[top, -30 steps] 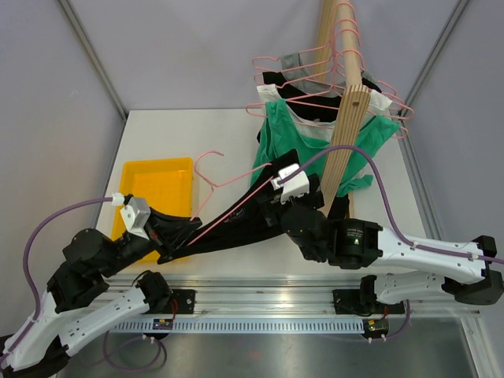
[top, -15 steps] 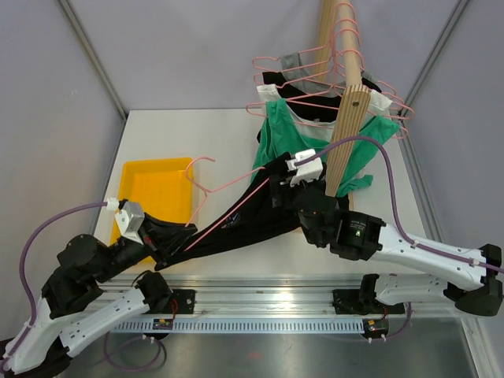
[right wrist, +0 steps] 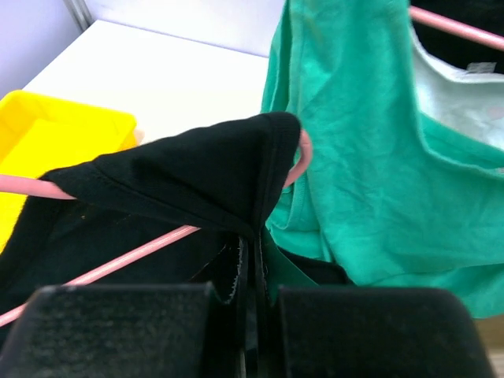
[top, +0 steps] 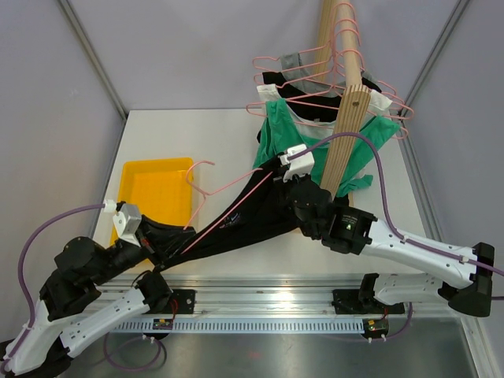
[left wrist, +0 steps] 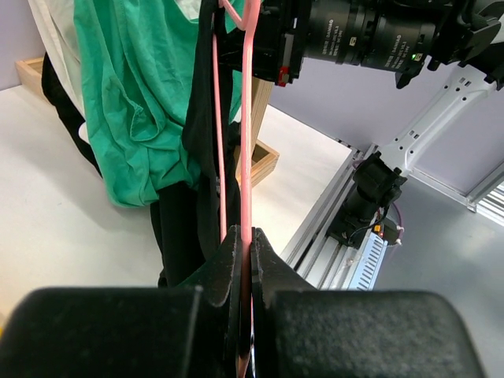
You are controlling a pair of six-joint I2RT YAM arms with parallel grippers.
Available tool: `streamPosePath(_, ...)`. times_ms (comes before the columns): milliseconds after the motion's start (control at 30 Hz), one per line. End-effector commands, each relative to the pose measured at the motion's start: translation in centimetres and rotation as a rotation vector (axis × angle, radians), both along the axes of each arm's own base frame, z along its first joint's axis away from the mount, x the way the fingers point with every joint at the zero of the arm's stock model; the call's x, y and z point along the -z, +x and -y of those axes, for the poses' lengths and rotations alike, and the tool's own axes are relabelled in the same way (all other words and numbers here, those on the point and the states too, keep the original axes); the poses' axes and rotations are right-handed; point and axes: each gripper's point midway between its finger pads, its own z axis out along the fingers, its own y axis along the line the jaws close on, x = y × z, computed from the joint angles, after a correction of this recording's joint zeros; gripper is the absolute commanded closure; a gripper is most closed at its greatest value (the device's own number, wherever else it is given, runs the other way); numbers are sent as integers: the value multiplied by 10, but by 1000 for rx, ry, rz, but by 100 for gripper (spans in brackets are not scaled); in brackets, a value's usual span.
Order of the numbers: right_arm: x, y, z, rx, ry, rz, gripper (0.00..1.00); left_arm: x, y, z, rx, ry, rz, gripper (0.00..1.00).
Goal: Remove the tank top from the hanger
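A black tank top (top: 252, 216) hangs on a pink wire hanger (top: 224, 193), stretched slantwise between my two arms above the table. My left gripper (top: 157, 250) holds the lower left end. In the left wrist view it (left wrist: 246, 240) is shut on the pink hanger wire (left wrist: 246, 118), with the black cloth (left wrist: 203, 118) beside it. My right gripper (top: 277, 175) is at the upper right shoulder. In the right wrist view it (right wrist: 252, 244) is shut on the tank top's black strap (right wrist: 197, 173), which wraps over the hanger's curved end (right wrist: 303, 153).
A yellow tray (top: 153, 185) lies at the left of the white table. A wooden rack post (top: 346, 134) stands at the back right, carrying a green top (top: 279, 138) and more garments on pink hangers (top: 315, 79). A metal rail (top: 260, 303) runs along the near edge.
My right gripper has moved up to the hanger's right shoulder and closed on the black strap. The left arm has drawn slightly down and left with the hanger.
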Motion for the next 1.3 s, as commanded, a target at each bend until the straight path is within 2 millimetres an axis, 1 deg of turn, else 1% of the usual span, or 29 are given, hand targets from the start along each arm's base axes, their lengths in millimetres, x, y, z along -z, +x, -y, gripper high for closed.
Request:
streamPosePath(0,-13,4,-7,-11,44,9,100,-19,-10,-1,41,-62,34,100)
streamPosePath(133,-17,5,-4,5,48,14,100,-13,-6,-3,13,-44,17,100)
streamPosePath(200,-22,6,2,30,54,17,100,-5,-4,-5,-3,-10,-5,100)
streamPosePath(233,-27,5,6,39,59,21,100,-5,-3,-8,-17,-5,-8,100)
streamPosePath(300,-37,6,14,76,63,35,100,4,-1,-10,-34,31,-31,100)
streamPosePath(367,-44,7,23,110,54,49,100,10,-1,-12,-37,56,-49,100)
streamPosePath(467,-60,9,29,131,51,79,100,16,-5,-12,-23,75,-62,100)
streamPosePath(600,-73,15,30,160,31,105,100,12,-15,-16,10,55,-46,100)
streamPosePath(667,-69,20,27,164,-13,106,100,7,-20,-19,23,33,-30,100)
streamPosePath(833,-63,29,23,186,-36,96,100,-5,-34,-30,49,0,-8,100)
streamPosePath(900,-57,35,23,202,-57,84,100,-13,-44,-34,81,-22,11,100)
streamPosePath(1000,-53,38,22,204,-61,77,100,-16,-52,-37,102,-25,7,100)
streamPosePath(1100,-50,37,20,198,-40,64,100,-19,-52,-46,74,-46,23,100)
streamPosePath(1200,-42,33,17,173,-36,38,100,-16,-48,-48,45,-49,28,100)
streamPosePath(1233,-41,32,16,160,-33,31,100,-19,-47,-47,42,-59,38,100)
streamPosePath(1267,-39,31,14,152,-20,19,100,-16,-43,-44,37,-57,37,100)
